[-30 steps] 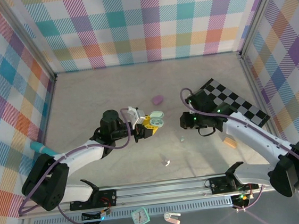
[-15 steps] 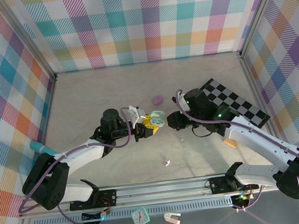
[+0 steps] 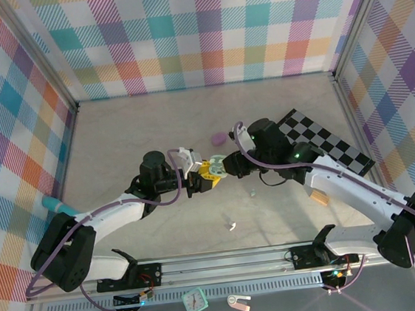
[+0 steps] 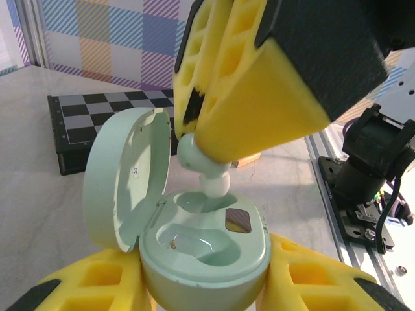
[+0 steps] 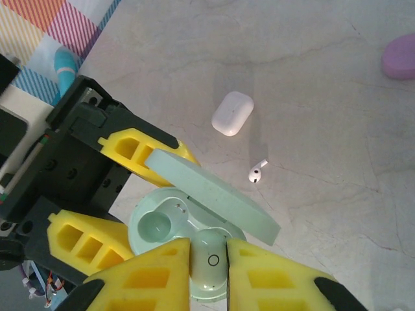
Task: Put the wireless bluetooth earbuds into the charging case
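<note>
The right gripper (image 5: 207, 254) is closed on a mint green earbud (image 4: 202, 167), pinching its rounded head; its lower tip sits right at a well of the open green case (image 4: 214, 256), touching or not I cannot tell; the left gripper (image 3: 208, 172) clamps that case by its base, lid tilted up. The bud looks very light, hard and slick, so it may twist between the fingers; a hold across the head, tip left free, suits seating it. A white earbud (image 5: 257, 173) lies on the table (image 5: 311, 78).
</note>
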Robot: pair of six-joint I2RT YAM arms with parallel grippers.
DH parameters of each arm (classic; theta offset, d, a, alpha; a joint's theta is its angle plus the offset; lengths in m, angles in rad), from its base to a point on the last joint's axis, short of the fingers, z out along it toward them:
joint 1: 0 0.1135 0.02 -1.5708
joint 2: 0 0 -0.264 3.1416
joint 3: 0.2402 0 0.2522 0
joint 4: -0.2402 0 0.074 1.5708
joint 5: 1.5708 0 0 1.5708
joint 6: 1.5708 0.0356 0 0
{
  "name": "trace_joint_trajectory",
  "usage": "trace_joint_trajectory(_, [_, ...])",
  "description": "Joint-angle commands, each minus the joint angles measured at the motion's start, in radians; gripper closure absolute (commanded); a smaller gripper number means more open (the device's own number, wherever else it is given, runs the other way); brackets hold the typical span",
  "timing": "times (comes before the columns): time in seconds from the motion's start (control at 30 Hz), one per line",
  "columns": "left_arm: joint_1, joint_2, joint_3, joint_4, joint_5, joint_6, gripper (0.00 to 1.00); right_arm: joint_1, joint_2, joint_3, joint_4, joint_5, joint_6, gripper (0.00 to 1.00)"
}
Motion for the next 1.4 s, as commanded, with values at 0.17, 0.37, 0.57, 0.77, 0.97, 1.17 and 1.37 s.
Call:
trace_joint_trajectory(0.17, [-0.004,-0.046,0.026,0.002,0.018,0.034,0.74,0.009,0.002,0.015,-0.037,-0.012,-0.045,0.81])
trace_joint_trajectory(0.37, [-0.004,-0.038,0.033,0.006,0.017,0.033,0.74,0.011,-0.001,0.017,-0.058,-0.031,-0.059,0.8])
trace_joint_trajectory(0.57, [-0.004,-0.046,0.029,0.006,0.019,0.035,0.74,0.01,0.007,0.033,-0.056,-0.047,-0.064,0.7])
trace_joint_trajectory(0.77, [-0.003,-0.055,0.016,-0.001,0.006,0.046,0.74,0.011,-0.048,0.021,-0.045,0.008,-0.053,0.63])
trace_joint_trajectory(0.97, [0.005,-0.065,-0.001,0.009,-0.01,0.053,0.74,0.005,-0.176,-0.093,0.029,0.083,-0.01,0.58])
trace_joint_trajectory(1.17, [0.011,-0.078,-0.026,0.05,-0.001,0.071,0.74,-0.052,-0.312,-0.25,0.05,0.167,0.089,0.58])
trace_joint_trajectory(1.37, [0.011,-0.07,-0.059,0.137,0.057,0.111,0.74,-0.081,-0.362,-0.328,0.1,0.09,0.133,0.57])
